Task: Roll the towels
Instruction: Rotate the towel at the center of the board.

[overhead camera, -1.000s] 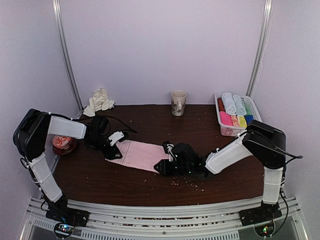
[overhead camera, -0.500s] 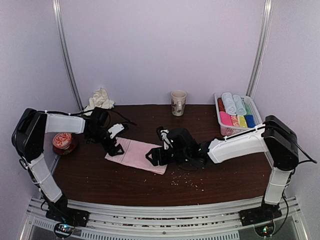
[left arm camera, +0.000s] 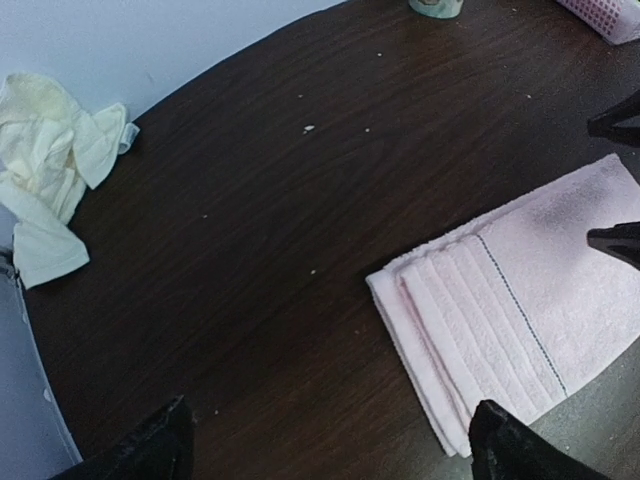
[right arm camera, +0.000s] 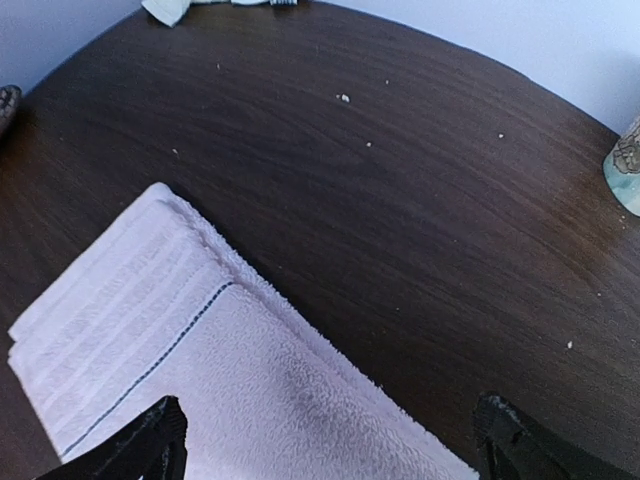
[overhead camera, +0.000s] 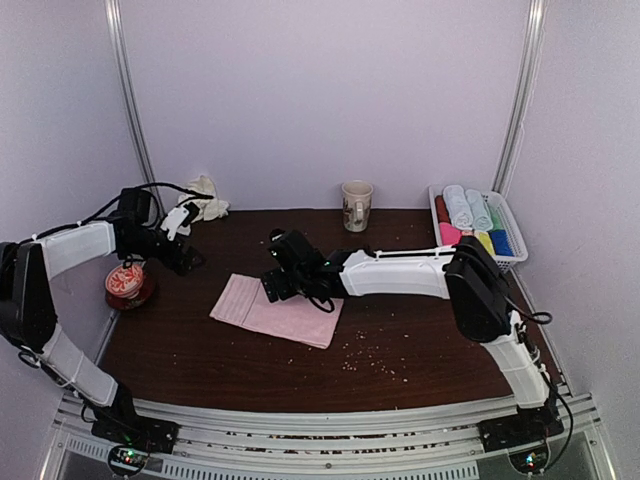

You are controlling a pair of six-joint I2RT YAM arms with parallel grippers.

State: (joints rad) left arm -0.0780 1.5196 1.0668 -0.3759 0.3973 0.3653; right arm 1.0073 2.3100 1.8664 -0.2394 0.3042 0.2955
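Since the earlier frame, both grippers have left the pink towel [overhead camera: 280,308], which lies flat left of counter centre. The left gripper [overhead camera: 185,215] has retreated toward the far-left corner and the right gripper [overhead camera: 272,287] is over the towel's far edge; both are spread wide and empty. Towels counted outside the basket: two. The cream towel [overhead camera: 200,198] lies crumpled in the far-left corner.

Left wrist view: of the left claw [left arm camera: 330,452] only the fingertips [left arm camera: 160,445] show, at the lower edge. The pink towel [left arm camera: 520,300], ahead and right of this claw, runs off the right edge. The cup [left arm camera: 436,6] and basket [left arm camera: 610,15], far ahead, are clipped at the top. The cream towel [left arm camera: 50,170] is clipped at the left.
Right wrist view: the towel's part beneath the right claw [right arm camera: 335,445] is cut by the lower edge.
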